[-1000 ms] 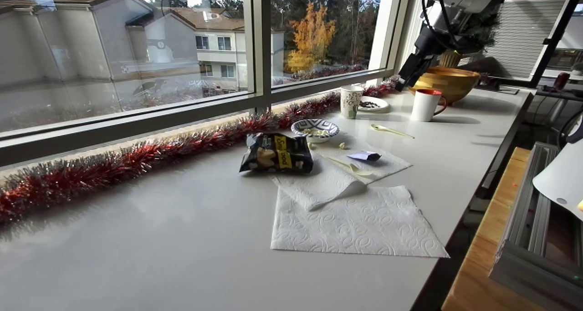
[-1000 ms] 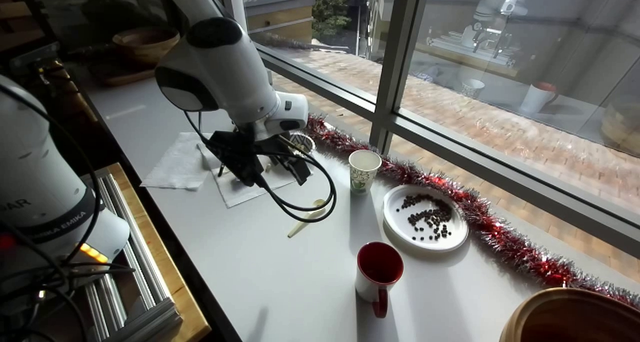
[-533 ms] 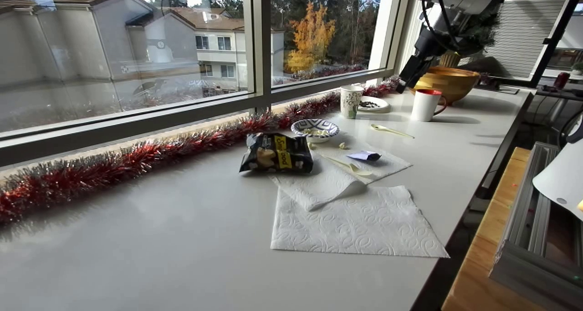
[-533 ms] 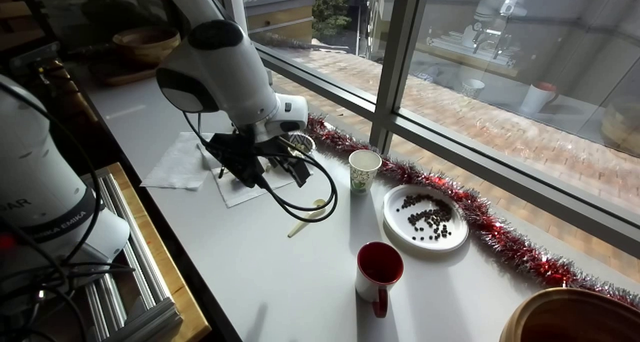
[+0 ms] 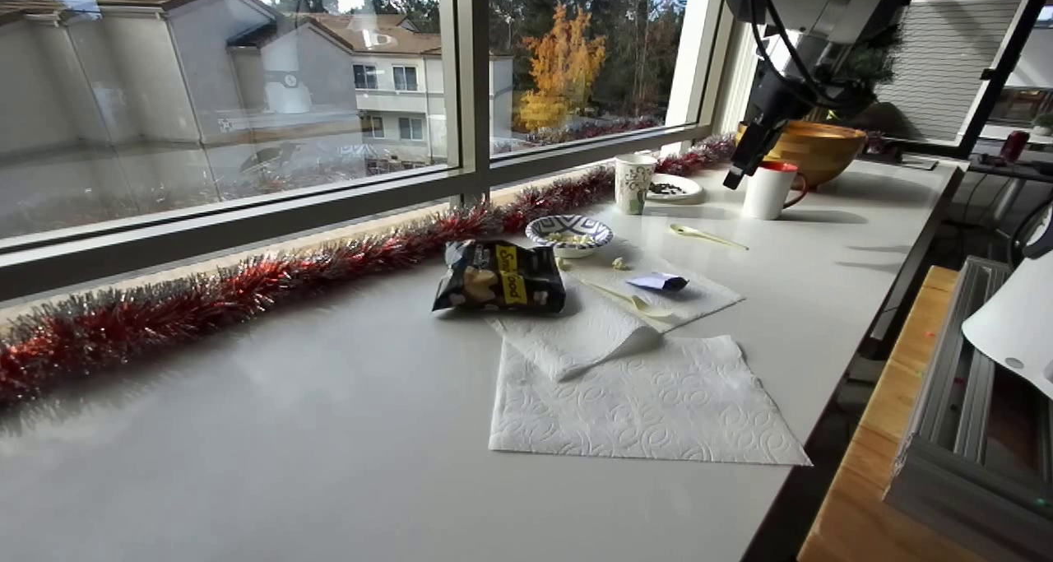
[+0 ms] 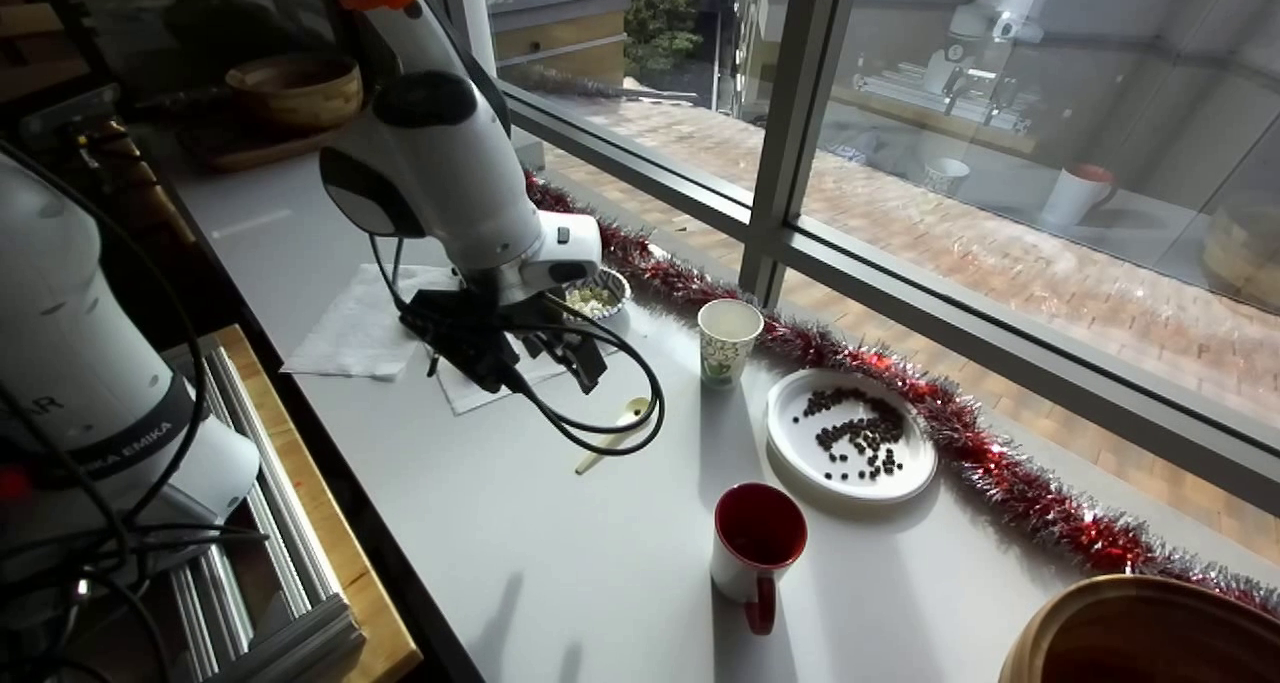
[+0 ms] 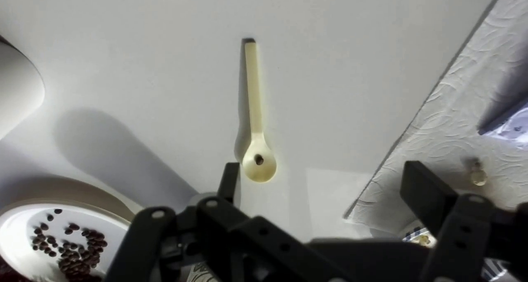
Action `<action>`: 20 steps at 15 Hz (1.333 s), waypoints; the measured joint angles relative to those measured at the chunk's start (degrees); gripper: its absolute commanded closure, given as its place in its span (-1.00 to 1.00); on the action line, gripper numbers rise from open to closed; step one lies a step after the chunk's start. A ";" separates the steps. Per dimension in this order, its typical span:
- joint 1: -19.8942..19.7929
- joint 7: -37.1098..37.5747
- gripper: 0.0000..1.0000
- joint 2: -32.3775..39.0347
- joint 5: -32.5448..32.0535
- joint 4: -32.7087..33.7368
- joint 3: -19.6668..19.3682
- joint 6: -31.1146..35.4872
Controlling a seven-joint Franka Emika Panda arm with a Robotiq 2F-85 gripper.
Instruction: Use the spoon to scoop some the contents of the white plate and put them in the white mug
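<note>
Spoon [image 7: 256, 112]: flat on table [image 7: 350, 88], centre of wrist view, dark speck [image 7: 258, 159] in scoop [image 7: 260, 173]; judged light, stiff, slightly slippery.
Handle [image 7: 253, 79]: judged best gripped mid-length, across narrow width.
Gripper [image 7: 324, 181]: spread wide, holding nothing, near side.
White plate [image 7: 15, 230]: near left, bearing dark reddish bits [image 7: 80, 255].
White mug [image 7: 18, 92]: far left, upright.
</note>
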 measured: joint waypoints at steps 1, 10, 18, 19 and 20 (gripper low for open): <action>-0.07 -2.06 -1.00 0.25 2.44 0.01 0.64 0.64; -3.79 -29.39 -1.00 5.70 30.55 5.55 3.51 -1.32; -7.98 -52.91 -1.00 25.12 58.29 14.51 4.36 -15.82; -8.16 -53.53 -1.00 27.22 59.86 15.36 4.37 -16.46; -8.30 -53.60 -1.00 28.89 60.68 16.06 4.37 -16.85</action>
